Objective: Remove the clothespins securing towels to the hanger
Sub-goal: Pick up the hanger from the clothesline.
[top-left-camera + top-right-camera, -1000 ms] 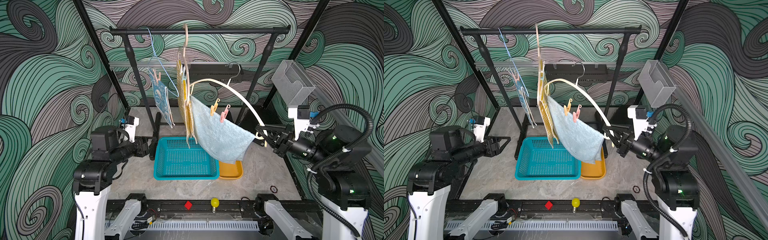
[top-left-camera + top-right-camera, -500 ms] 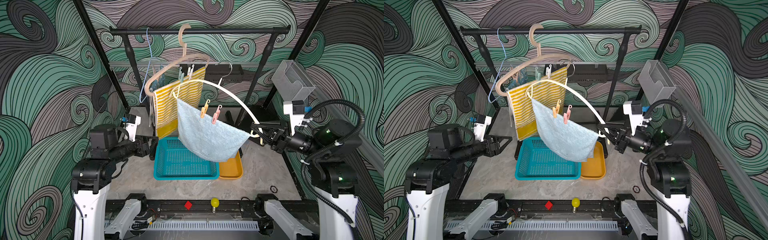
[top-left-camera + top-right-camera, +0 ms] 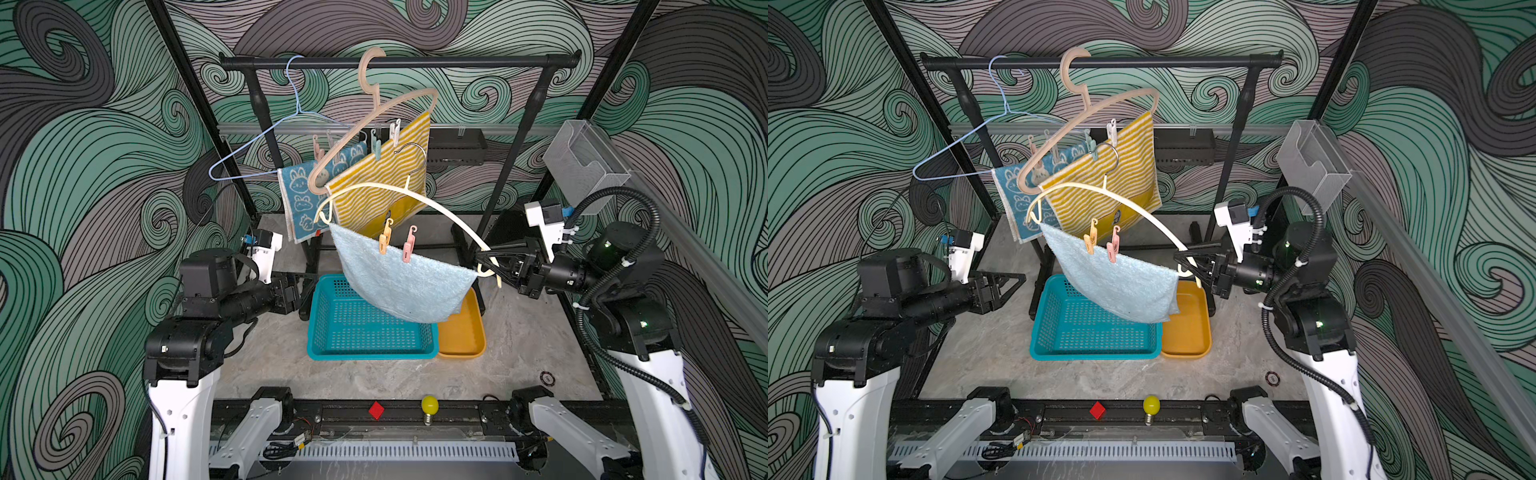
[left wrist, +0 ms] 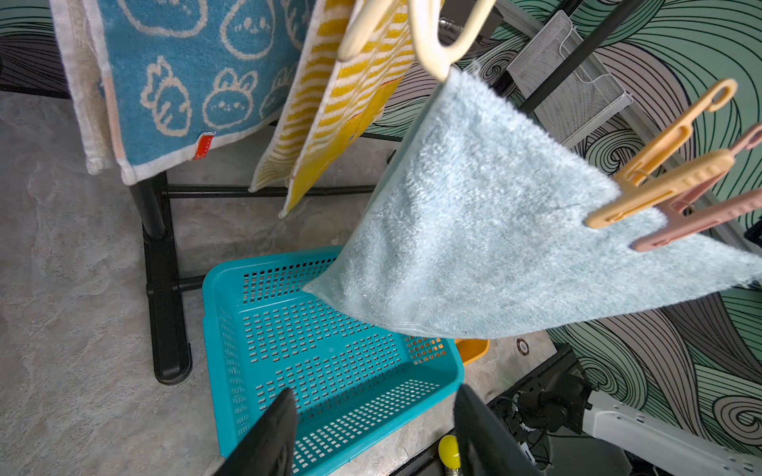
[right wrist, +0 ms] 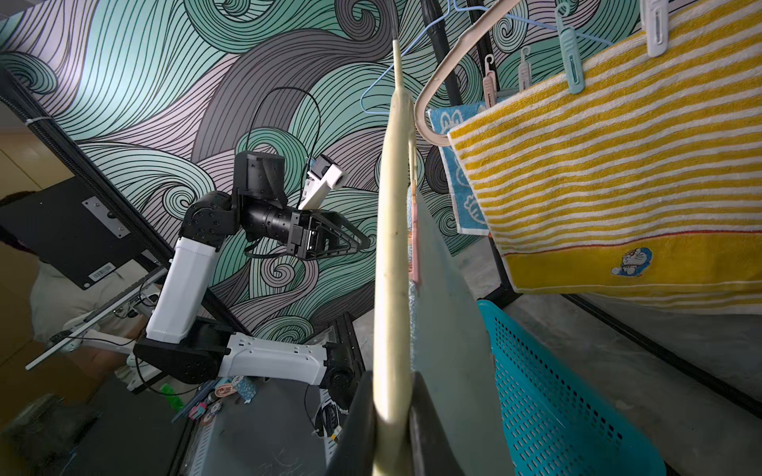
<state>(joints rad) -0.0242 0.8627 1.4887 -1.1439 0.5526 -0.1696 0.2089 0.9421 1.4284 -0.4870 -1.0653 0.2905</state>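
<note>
My right gripper (image 3: pixel 484 266) (image 5: pixel 391 395) is shut on one end of a cream hanger (image 3: pixel 436 203) (image 5: pixel 391 247), which hangs tilted below the rail with its hook free. A pale-blue towel (image 3: pixel 407 282) (image 4: pixel 474 230) is pinned to it by an orange clothespin (image 3: pixel 385 239) (image 4: pixel 659 181) and a pink clothespin (image 3: pixel 409 245) (image 4: pixel 701 218). Behind, a yellow striped towel (image 3: pixel 386 178) carries a teal clothespin (image 3: pixel 377 145) and a white one (image 3: pixel 397 129). A bunny towel (image 3: pixel 299 199) hangs further left with pink clothespins (image 3: pixel 316 147). My left gripper (image 3: pixel 1017 280) (image 4: pixel 373 395) is open and empty, left of the basket.
A teal basket (image 3: pixel 374 355) and an orange tray (image 3: pixel 461 336) sit on the table under the pale-blue towel. The black rail (image 3: pixel 457 63) holds a beige hanger (image 3: pixel 374 120) and a blue wire hanger (image 3: pixel 249 153). A grey mesh box (image 3: pixel 582 162) sticks out at the right.
The hangers on the rail have swung from edge-on to face-on. The cream hanger with its towel has shifted left in my right gripper's hold. The left arm has barely moved.
</note>
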